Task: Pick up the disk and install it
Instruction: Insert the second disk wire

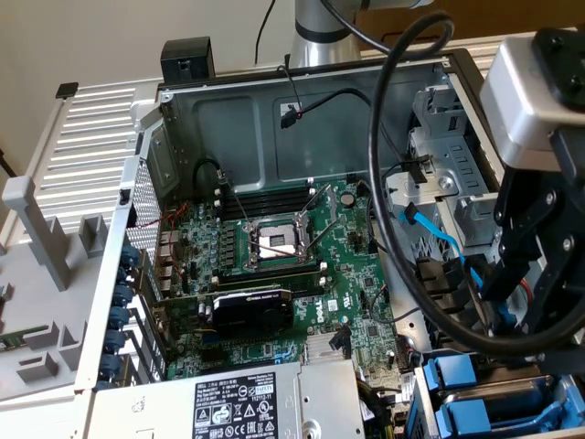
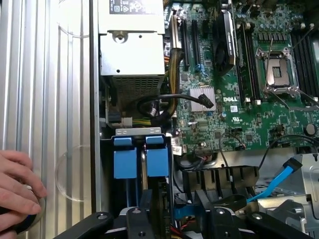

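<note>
Inside an open grey-metal computer case [image 1: 238, 110], laid on its side: large green motherboard [image 1: 302, 265] with bare silver processor socket [image 1: 276, 240] at centre, black graphics card [image 1: 251, 306] just below it in the exterior view. Silver power-supply box [image 1: 247, 402] with black-and-white label at the exterior view's lower edge. Thick black cable [image 1: 379, 174] looping across the exterior view's right. Black claw [image 1: 526, 274] hanging over the drive bay at the exterior view's lower right, fingers parted moderately, nothing gripped between them. Grey hard drive, the disk [image 2: 142, 186], seated on edge in the bay, its bright blue plastic carrier tabs [image 2: 139, 159] showing directly beneath the claw. Thin blue data cable [image 1: 439, 240] near the bay. A person's hand [image 2: 17, 191] at the ribbed metal worktable beside the case, well apart from the disk.
</note>
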